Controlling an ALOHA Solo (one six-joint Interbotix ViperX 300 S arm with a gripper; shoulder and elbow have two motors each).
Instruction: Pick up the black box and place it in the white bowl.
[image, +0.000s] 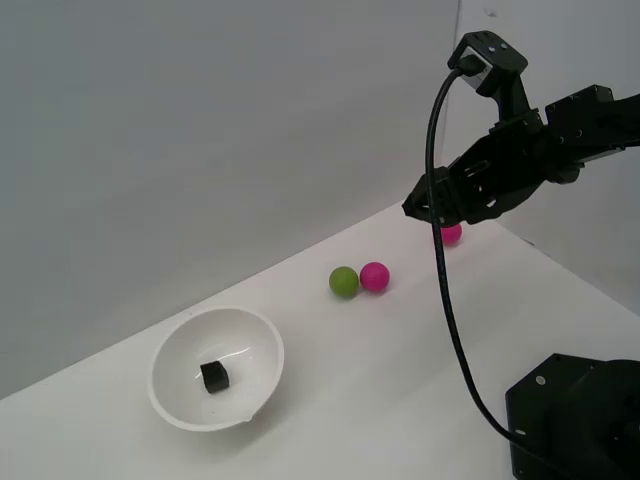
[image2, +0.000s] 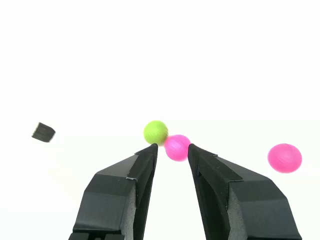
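The black box (image: 214, 376) is a tiny matte cube resting inside the white bowl (image: 255, 345) at the exterior view's lower left. In the wrist view the box (image2: 44, 132) shows as a small dark cube, and the bowl is washed out against the bright surface. My gripper (image: 410, 208) hangs in the air at the exterior view's upper right, far from the bowl. In the wrist view the gripper (image2: 172, 146) has its jaws apart with nothing between them.
A green ball (image: 343, 281) and a pink ball (image: 374, 275) touch each other mid-table. A second pink ball (image: 451, 234) sits behind the gripper. The black robot base (image: 575, 420) fills the lower right, with a black cable (image: 445, 300) hanging down.
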